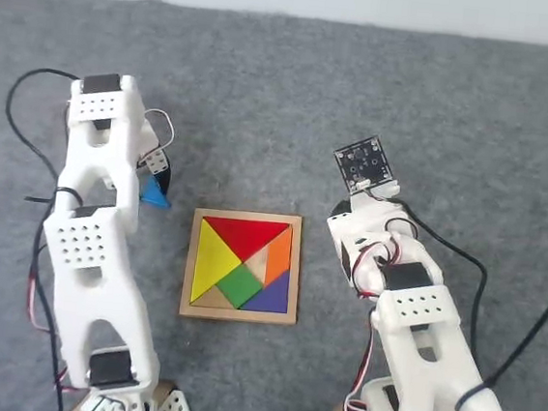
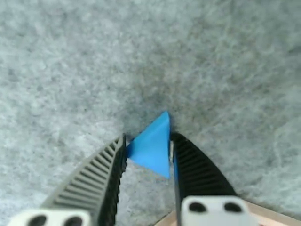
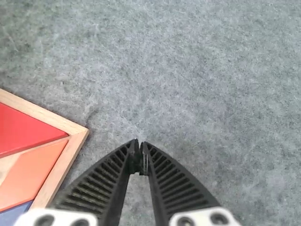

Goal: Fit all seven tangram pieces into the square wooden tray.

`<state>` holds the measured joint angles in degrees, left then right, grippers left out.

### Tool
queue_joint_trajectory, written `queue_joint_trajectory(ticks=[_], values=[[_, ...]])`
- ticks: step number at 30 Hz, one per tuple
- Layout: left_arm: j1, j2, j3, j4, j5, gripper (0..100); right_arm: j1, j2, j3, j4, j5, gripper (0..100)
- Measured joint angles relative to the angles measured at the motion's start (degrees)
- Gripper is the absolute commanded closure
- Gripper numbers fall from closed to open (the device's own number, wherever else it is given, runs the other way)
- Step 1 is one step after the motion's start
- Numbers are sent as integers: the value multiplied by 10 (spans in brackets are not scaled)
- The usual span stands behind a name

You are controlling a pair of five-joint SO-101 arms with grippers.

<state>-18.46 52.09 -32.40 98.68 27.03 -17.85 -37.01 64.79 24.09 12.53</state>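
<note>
Left wrist view: the left gripper [image 2: 147, 139] is pinching the blue triangle [image 2: 151, 146] just outside the square wooden tray's [image 1: 189, 256] far-left corner, probably needing a level carry and a turn to match the seemingly bare near-left gap [image 1: 209, 298], while the right gripper [image 3: 139, 146] is resting off the tray's right edge, fingers pressed together and empty.

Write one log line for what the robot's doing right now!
left gripper: shut on blue triangle, outside tray | right gripper: shut, empty
</note>
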Motion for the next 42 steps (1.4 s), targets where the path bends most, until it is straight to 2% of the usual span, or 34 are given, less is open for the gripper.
queue_joint_trajectory(ticks=[9, 14, 18, 24, 29, 37, 42], values=[[2, -4, 0, 0, -24, 892, 0, 0, 0, 0, 0, 991], [0, -47, 60, 0, -51, 891, 0, 0, 0, 0, 0, 991], [2, -102, 145, -18, -65, 891, 0, 0, 0, 0, 0, 991], [43, -180, 252, -40, -93, 892, 0, 0, 0, 0, 0, 991], [49, -252, 284, -50, -94, 890, 0, 0, 0, 0, 0, 991], [70, -401, 360, -51, -149, 888, 0, 0, 0, 0, 0, 991], [130, -498, 414, -53, -171, 887, 0, 0, 0, 0, 0, 991]])
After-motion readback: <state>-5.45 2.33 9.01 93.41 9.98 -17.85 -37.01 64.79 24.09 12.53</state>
